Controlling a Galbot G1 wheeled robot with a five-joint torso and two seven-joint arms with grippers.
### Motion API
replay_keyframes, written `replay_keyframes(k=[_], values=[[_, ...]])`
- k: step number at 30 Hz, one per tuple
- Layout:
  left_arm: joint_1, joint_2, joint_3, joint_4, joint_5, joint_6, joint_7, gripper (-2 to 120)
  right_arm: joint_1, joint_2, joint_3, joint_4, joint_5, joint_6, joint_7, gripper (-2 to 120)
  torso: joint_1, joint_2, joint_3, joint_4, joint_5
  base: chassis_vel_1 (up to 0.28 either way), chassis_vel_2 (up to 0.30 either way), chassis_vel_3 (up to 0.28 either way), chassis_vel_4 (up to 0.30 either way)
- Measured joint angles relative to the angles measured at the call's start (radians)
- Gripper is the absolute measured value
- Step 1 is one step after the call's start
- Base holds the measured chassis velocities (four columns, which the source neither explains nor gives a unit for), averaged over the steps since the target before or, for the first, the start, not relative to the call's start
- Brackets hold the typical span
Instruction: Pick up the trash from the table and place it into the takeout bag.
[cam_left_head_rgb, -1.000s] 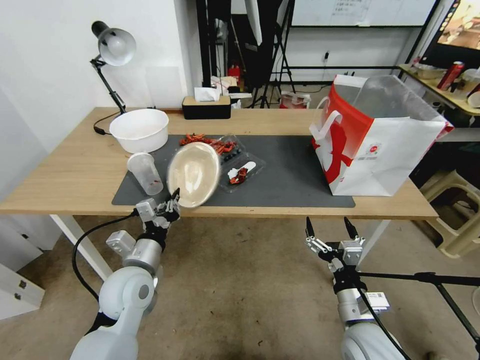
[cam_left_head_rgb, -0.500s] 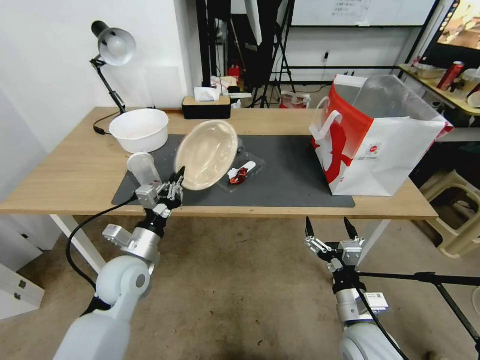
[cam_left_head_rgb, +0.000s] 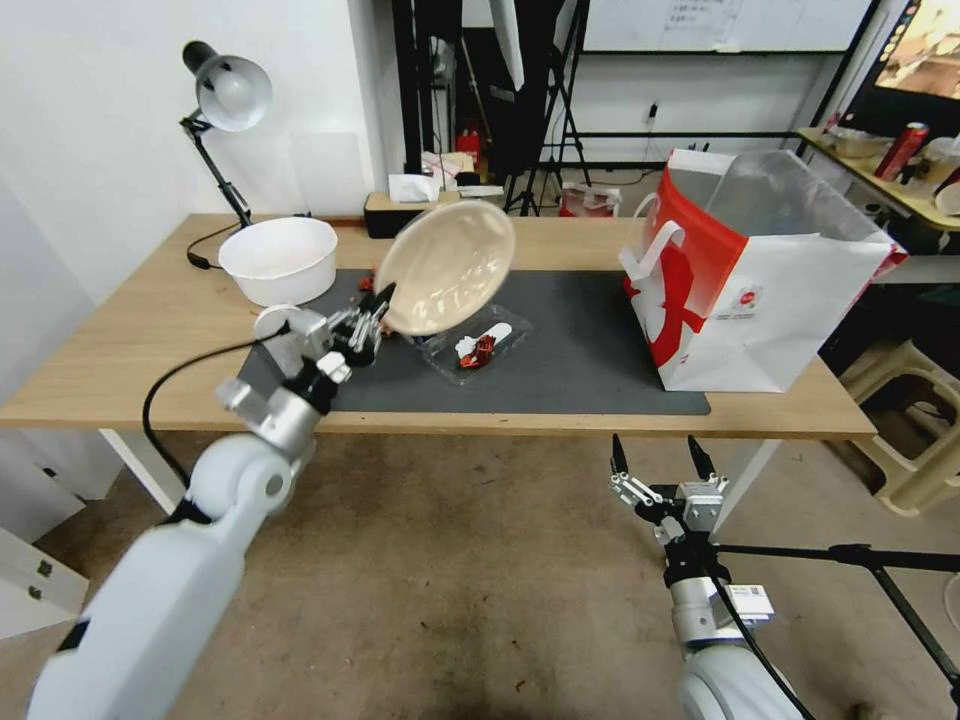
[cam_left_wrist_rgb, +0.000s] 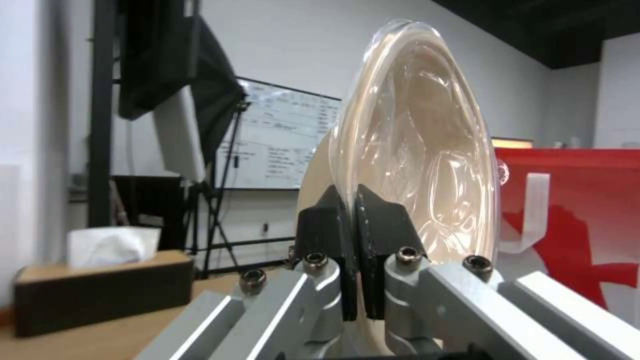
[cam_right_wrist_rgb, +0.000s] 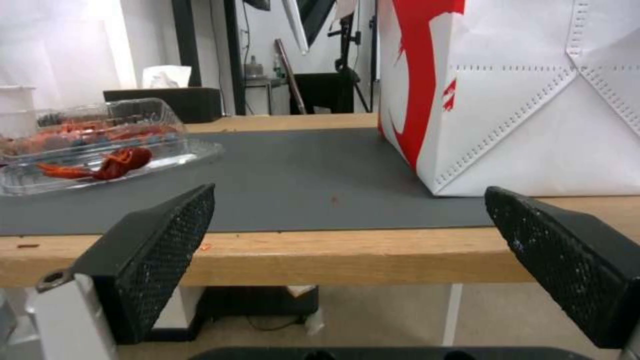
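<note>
My left gripper (cam_left_head_rgb: 376, 312) is shut on the rim of the round beige lidded bowl (cam_left_head_rgb: 447, 267), holding it tilted on edge above the dark mat (cam_left_head_rgb: 580, 350). In the left wrist view the fingertips (cam_left_wrist_rgb: 333, 215) pinch the bowl's (cam_left_wrist_rgb: 420, 165) rim. The red-and-white takeout bag (cam_left_head_rgb: 745, 285) stands open at the table's right end. A clear tray (cam_left_head_rgb: 478, 345) with red crayfish shells lies on the mat, and a clear plastic cup (cam_left_head_rgb: 272, 322) stands partly behind my left arm. My right gripper (cam_left_head_rgb: 655, 460) is open in front of the table's front edge.
A white bowl (cam_left_head_rgb: 280, 258) and a grey desk lamp (cam_left_head_rgb: 228, 92) stand at the table's back left, and a black tissue box (cam_left_wrist_rgb: 100, 280) at the back edge. A stool (cam_left_head_rgb: 905, 420) stands right of the table (cam_left_head_rgb: 120, 350). The right wrist view faces the bag (cam_right_wrist_rgb: 533, 100) and the tray (cam_right_wrist_rgb: 100, 145).
My left gripper has lifted the beige bowl up and carried it farther over the table, toward the right. The right arm has stayed still.
</note>
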Motion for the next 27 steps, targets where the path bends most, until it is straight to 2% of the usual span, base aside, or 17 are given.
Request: replay_keyframes(k=[1,3,4,6,7,10,11,14,16,18,19,22,23,27], values=[[-0.019,0.005,0.016,0.006,-0.007,0.003,-0.003,0,0.001,0.001,0.001,-0.001,-0.001,0.001,0.000,100,0.000,0.000,0.000,0.0001,-0.0002,0.000,0.000,0.000,0.000],[-0.116,0.020,0.102,0.035,-0.039,0.011,-0.019,0,0.004,0.002,0.002,-0.006,-0.003,0.002,0.000,100,0.000,0.000,0.000,0.0001,0.0000,0.000,0.000,0.000,0.000],[-0.116,0.020,0.102,0.035,-0.039,0.011,-0.019,0,0.004,0.002,0.002,-0.006,-0.003,0.002,0.000,100,0.000,0.000,0.000,0.0001,0.0000,0.000,0.000,0.000,0.000],[-0.199,0.022,0.180,0.062,-0.058,0.014,-0.027,0,0.009,0.004,0.006,-0.009,-0.003,0.003,0.000,100,0.000,0.000,0.000,0.0001,-0.0003,0.000,0.000,0.000,0.000],[-0.199,0.022,0.180,0.062,-0.058,0.014,-0.027,0,0.009,0.004,0.006,-0.009,-0.003,0.003,0.000,100,0.000,0.000,0.000,0.0001,-0.0003,0.000,0.000,0.000,0.000],[-0.334,0.005,0.299,0.113,-0.086,0.020,-0.041,0,0.020,0.006,0.009,-0.014,-0.005,0.003,0.000,100,0.000,0.000,0.000,0.0001,0.0001,0.000,0.000,0.000,0.000],[-0.334,0.005,0.299,0.113,-0.086,0.020,-0.041,0,0.020,0.006,0.009,-0.014,-0.005,0.003,0.000,100,0.000,0.000,0.000,0.0001,0.0001,0.000,0.000,0.000,0.000],[-0.471,-0.046,0.393,0.177,-0.098,0.022,-0.045,0,0.026,0.012,0.010,-0.018,-0.008,0.003,0.000,100,0.000,0.000,0.000,0.0000,0.0000,0.000,0.000,0.000,0.000],[-0.487,-0.053,0.402,0.185,-0.099,0.022,-0.046,0,0.027,0.013,0.010,-0.019,-0.008,0.003,0.001,100,0.000,0.000,0.000,0.0000,0.0000,0.000,0.000,0.000,0.000],[-0.594,-0.106,0.468,0.233,-0.109,0.022,-0.047,0,0.028,0.015,0.013,-0.022,-0.010,0.005,0.001,100,0.000,0.000,0.000,0.0000,0.0004,0.000,0.000,0.000,0.000],[-0.594,-0.106,0.468,0.233,-0.109,0.022,-0.047,0,0.028,0.015,0.013,-0.022,-0.010,0.005,0.001,100,0.000,0.000,0.000,0.0000,0.0004,0.000,0.000,0.000,0.000],[-0.704,-0.175,0.557,0.297,-0.115,0.022,-0.046,0,0.029,0.018,0.019,-0.027,-0.010,0.008,0.001,100,0.000,0.000,0.000,0.0000,0.0004,0.000,0.000,0.000,0.000],[-0.704,-0.175,0.557,0.297,-0.115,0.022,-0.046,0,0.029,0.018,0.019,-0.027,-0.010,0.008,0.001,100,0.000,0.000,0.000,0.0000,0.0004,0.000,0.000,0.000,0.000],[-0.826,-0.285,0.669,0.426,-0.119,0.015,-0.043,0,0.030,0.024,0.026,-0.035,-0.010,0.015,0.002,100,0.000,0.000,0.000,-0.0001,0.0003,0.000,0.000,0.000,0.000]])
